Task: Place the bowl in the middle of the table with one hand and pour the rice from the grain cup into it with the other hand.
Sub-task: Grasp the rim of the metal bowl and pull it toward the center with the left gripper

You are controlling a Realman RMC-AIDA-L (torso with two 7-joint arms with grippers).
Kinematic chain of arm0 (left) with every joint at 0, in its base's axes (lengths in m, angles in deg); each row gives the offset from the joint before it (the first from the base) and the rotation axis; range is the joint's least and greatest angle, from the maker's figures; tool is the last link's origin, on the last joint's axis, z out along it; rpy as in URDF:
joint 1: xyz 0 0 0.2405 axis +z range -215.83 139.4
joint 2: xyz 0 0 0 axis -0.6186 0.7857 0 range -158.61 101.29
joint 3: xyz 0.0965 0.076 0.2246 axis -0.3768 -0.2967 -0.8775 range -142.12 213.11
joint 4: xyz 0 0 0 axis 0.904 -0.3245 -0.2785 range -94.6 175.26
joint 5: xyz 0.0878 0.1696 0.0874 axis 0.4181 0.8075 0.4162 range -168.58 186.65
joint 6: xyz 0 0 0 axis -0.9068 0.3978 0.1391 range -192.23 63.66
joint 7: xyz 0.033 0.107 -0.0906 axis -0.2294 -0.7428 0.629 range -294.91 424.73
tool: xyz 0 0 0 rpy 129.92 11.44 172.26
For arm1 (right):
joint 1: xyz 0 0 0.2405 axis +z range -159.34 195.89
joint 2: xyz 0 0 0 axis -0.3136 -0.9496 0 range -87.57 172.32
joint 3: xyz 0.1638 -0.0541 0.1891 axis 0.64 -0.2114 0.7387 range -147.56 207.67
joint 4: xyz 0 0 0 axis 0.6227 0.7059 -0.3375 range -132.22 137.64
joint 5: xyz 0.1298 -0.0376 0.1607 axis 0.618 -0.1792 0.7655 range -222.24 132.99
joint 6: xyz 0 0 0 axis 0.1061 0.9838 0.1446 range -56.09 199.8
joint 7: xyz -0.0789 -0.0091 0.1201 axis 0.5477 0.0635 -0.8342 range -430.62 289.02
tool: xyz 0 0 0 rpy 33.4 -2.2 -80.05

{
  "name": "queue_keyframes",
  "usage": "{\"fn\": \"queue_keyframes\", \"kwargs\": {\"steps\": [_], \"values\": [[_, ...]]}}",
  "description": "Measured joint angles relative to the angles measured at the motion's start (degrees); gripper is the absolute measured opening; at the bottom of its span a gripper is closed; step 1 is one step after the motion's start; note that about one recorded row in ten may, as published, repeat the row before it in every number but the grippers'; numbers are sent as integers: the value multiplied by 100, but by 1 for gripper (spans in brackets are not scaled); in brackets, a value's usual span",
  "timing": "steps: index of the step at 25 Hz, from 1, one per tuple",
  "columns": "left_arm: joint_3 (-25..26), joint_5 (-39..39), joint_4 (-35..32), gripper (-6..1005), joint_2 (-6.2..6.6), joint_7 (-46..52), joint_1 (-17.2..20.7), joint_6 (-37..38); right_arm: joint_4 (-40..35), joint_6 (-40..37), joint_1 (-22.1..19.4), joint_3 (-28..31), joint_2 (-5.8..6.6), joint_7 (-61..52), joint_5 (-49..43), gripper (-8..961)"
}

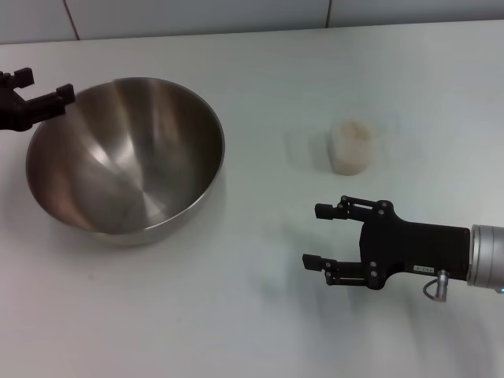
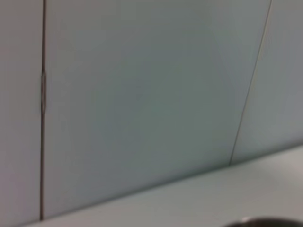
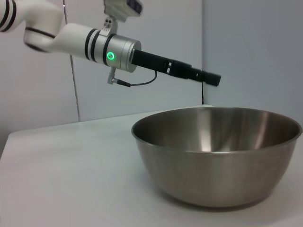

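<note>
Even, diffuse overhead light fills all views, bright without harsh glare. In the head view the bowl (image 1: 126,157) carries soft streaked reflections across its inside and throws a faint shadow toward 5 o'clock on the table (image 1: 260,315); the grain cup (image 1: 350,146) looks hazy. The left wrist view is soft and out of focus throughout. The right wrist view is sharper, with muted highlights along the bowl's rim.

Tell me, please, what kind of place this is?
Probably a robot test bench in a lab, not a real kitchen. A plain white table stands against bare panelled walls, holding only a steel bowl and a small grain cup, with the left gripper and right gripper nearby.
</note>
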Motion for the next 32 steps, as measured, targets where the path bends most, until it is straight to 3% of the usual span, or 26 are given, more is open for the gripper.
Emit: {"fn": "queue_keyframes", "kwargs": {"steps": [11,21,32], "values": [[-685,1956,-1214,819,-19,1840,-173,-18,0,0,8,0,0,0,0,775],[-1154,3327,-1494,818,-24,2827,-566,31,17,0,8,0,0,0,5,775],[-1303,3591,-1606,817,-35,3030,-678,129,31,0,8,0,0,0,19,775]]}}
